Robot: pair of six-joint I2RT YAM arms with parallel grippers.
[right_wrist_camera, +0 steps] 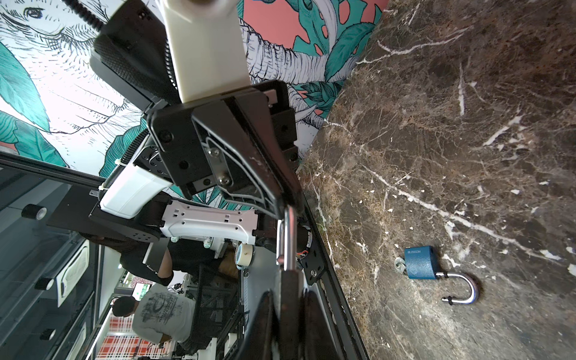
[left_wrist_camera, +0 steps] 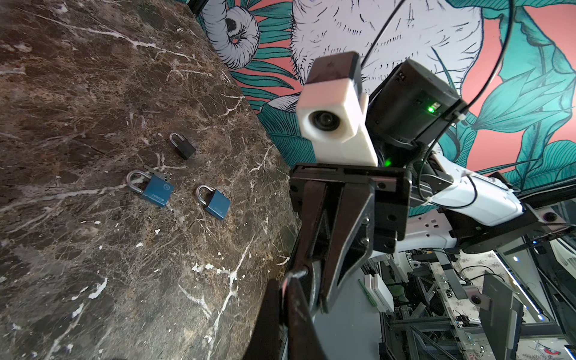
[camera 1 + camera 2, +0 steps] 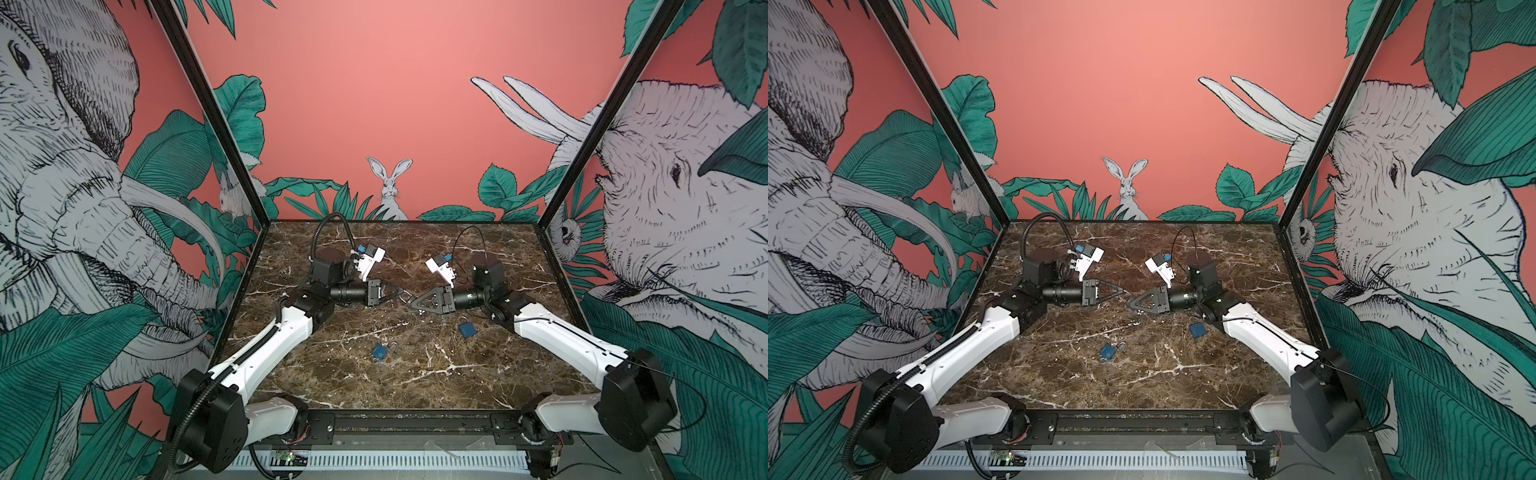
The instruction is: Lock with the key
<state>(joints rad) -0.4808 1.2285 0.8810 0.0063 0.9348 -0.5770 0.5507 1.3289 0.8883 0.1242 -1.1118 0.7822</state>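
Marble desk [image 3: 415, 386], bare toward its front edge: above centre my right gripper [image 3: 411, 302] clamps a padlock [image 3: 405, 297], left gripper [image 3: 399, 296] pinched shut on its shackle [image 1: 287, 237]; only the left wrist view shows a black padlock [image 2: 184, 146]

Your held padlock [image 3: 404, 297] is in the air at the centre. The right gripper [image 3: 412, 303] clamps its dark body and the left gripper [image 3: 397, 294] pinches its silver shackle. Toward the front of the marble top [image 3: 415, 386], a blue padlock [image 1: 419, 263] lies flat with its shackle swung open and the key ring [image 1: 400, 265] at its base. A second blue padlock [image 3: 468, 329] lies flat further right, shackle closed. You see a small black padlock [image 2: 184, 147], also closed, only in the left wrist view.
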